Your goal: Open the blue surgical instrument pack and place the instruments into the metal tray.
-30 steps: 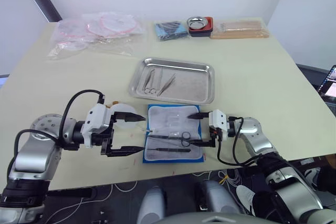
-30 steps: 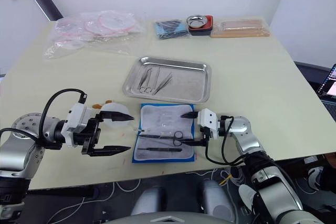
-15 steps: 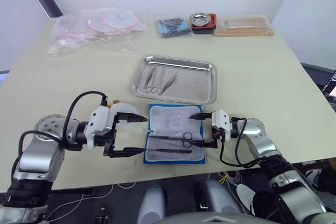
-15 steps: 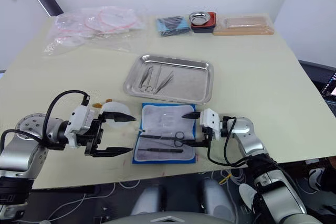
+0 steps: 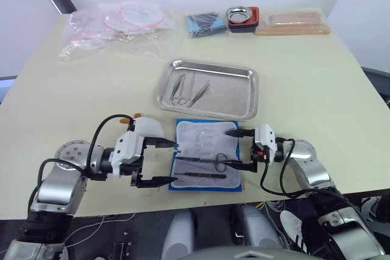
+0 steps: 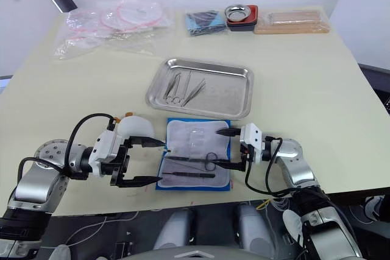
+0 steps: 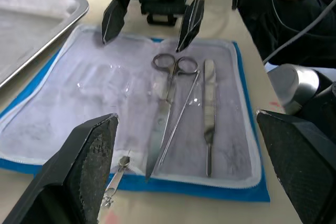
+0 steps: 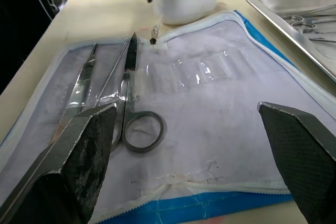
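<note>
Flanking the open blue surgical instrument pack [image 5: 205,155] (fingers spread): left gripper [image 5: 159,162], right gripper [image 5: 237,149].

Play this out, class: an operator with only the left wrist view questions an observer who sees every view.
Operator: Is anything in the tray yet?
Observer: Yes, a few instruments lie in the left part of the tray.
Operator: What sits beside my left hand?
Observer: A white lump rests on the table at the far left corner of the pack, close to the open left hand.
</note>
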